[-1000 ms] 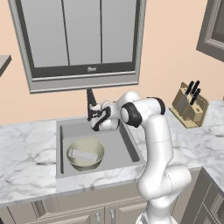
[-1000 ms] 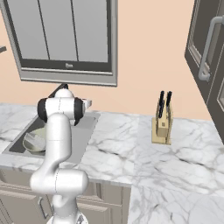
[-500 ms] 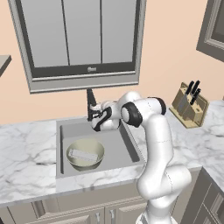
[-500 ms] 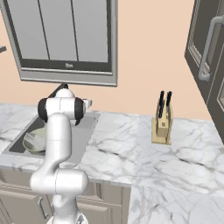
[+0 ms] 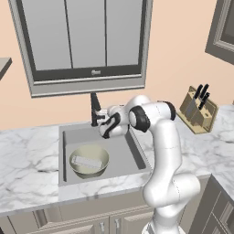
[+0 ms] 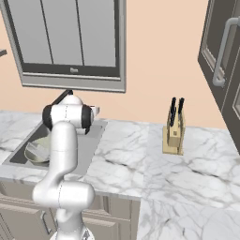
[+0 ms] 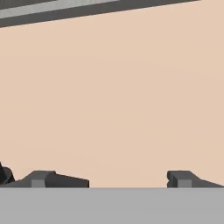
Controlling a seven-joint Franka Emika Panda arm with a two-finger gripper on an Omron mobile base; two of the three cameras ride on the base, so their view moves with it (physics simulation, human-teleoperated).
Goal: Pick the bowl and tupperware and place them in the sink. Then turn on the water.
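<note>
The pale bowl (image 5: pixel 89 161) sits in the sink (image 5: pixel 123 155), with the flat whitish tupperware (image 5: pixel 86 161) lying inside it. The black faucet (image 5: pixel 94 109) stands at the sink's back edge, and no water is in view at it. My gripper (image 5: pixel 103 126) hovers over the back of the basin, just right of the faucet, open and holding nothing. In the hand view the fingertips (image 7: pixel 43 179) stand far apart against the peach wall. From the right base view the bowl (image 6: pixel 37 150) shows in the sink (image 6: pixel 16 153) behind my arm.
A wooden knife block (image 5: pixel 197 109) stands on the marble counter (image 5: pixel 27 160) to the right, also in the right base view as knife block (image 6: pixel 173 133). A large window (image 5: pixel 82 41) fills the wall above the sink. Dark cabinets (image 6: pixel 225 61) hang at the right.
</note>
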